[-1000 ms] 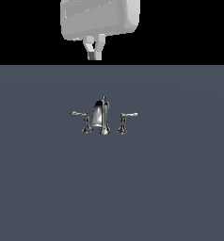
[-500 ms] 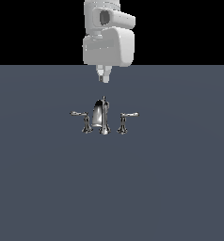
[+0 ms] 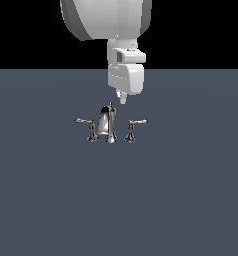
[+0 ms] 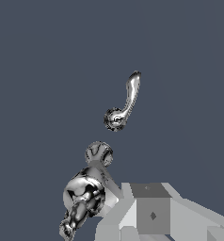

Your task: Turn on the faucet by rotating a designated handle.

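Note:
The chrome faucet stands mid-floor in the exterior view: a tall spout [image 3: 107,125] with a lever handle on each side, one on the left [image 3: 87,125] and one on the right [image 3: 133,125]. My gripper [image 3: 122,98] hangs just above and slightly right of the spout's tip, touching nothing. Its fingers show as one narrow tip, shut on nothing. The wrist view shows one handle [image 4: 126,102] with its thin arm, the spout [image 4: 87,189] close by, and my fingers [image 4: 151,212] beside the spout. I cannot tell which handle is the designated one.
A flat grey-blue floor [image 3: 191,200] spreads all around the faucet. The arm's large white body [image 3: 106,20] hangs overhead at the back.
The arm has come down and toward the exterior view's right, bringing the gripper from well above the faucet to just over the spout's tip. The faucet has not moved.

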### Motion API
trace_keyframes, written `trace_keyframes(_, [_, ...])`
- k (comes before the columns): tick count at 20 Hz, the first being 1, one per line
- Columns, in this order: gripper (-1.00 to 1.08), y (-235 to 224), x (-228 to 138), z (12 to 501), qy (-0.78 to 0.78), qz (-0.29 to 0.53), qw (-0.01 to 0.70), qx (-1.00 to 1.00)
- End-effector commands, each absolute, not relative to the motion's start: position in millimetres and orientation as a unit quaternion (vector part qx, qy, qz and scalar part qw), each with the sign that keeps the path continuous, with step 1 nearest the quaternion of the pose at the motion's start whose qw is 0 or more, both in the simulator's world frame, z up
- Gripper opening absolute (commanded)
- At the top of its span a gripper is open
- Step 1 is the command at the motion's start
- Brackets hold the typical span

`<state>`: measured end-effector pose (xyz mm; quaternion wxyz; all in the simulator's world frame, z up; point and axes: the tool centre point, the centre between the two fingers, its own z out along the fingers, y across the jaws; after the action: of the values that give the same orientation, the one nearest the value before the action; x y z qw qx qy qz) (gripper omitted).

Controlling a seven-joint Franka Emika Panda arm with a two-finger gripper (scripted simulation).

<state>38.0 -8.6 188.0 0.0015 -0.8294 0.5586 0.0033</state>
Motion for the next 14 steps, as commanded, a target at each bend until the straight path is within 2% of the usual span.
trace_keyframes(1, [-1.00,-20.4,52.5,171.5,0.587,0.002,0.001,-0.810])
trace_keyframes(14, [-1.00,-79.4,103.1,106.6,0.694,0.000,-0.001,-0.720])
